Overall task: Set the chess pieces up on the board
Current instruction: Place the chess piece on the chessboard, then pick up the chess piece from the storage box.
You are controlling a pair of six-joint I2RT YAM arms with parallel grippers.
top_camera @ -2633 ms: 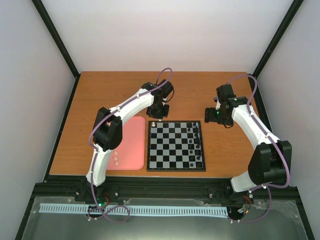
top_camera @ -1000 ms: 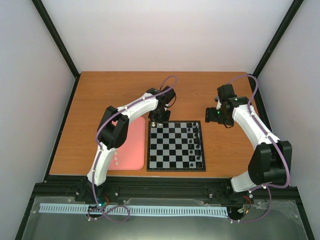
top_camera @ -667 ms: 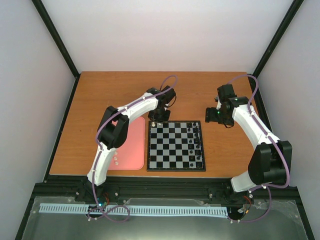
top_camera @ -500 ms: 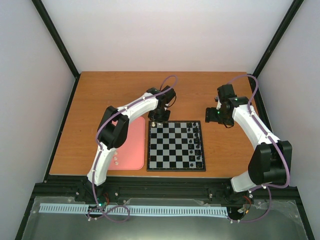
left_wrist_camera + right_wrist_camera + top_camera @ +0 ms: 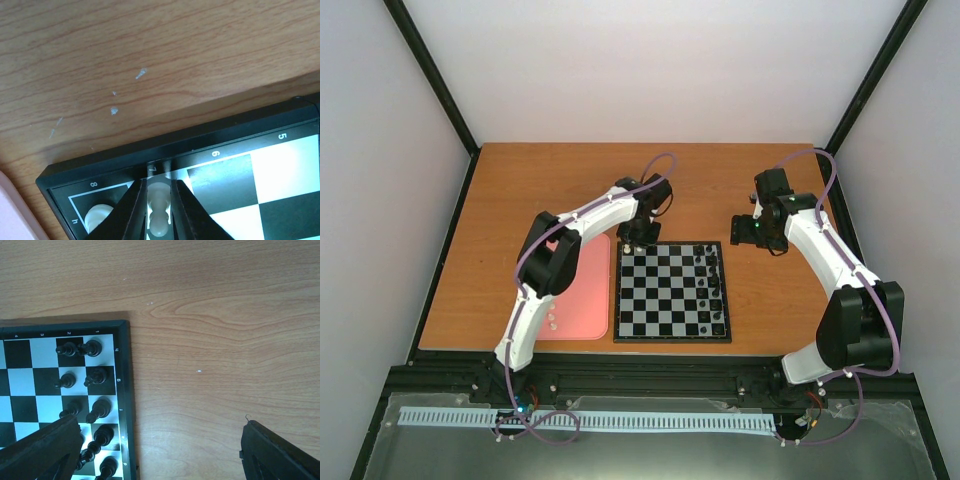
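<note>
Overhead view of a wooden bench (image 5: 520, 200) with two white robot arms reaching in from the near edge. A small black-and-pale checked board (image 5: 660, 300) lies at the centre, and a pink tray (image 5: 585, 290) lies just beside its left edge. The left fingers (image 5: 638, 236) are lowered over the board's far left corner. In the left wrist view a small white piece (image 5: 159, 207) is upright between them, at the edge square marked 7, next to the corner. Whether its base touches the square cannot be told. A second white piece (image 5: 97, 217) stands on the corner square marked 8, just beside the first one. A few spare white pieces (image 5: 551, 318) lie in a short line on the tray's near left part, partly hidden by the left arm. Black pieces (image 5: 713, 290) fill the two columns along the board's right side. The right fingers (image 5: 742, 228) hover over bare wood just beyond the board's far right corner. They are spread wide and grip nothing.
</note>
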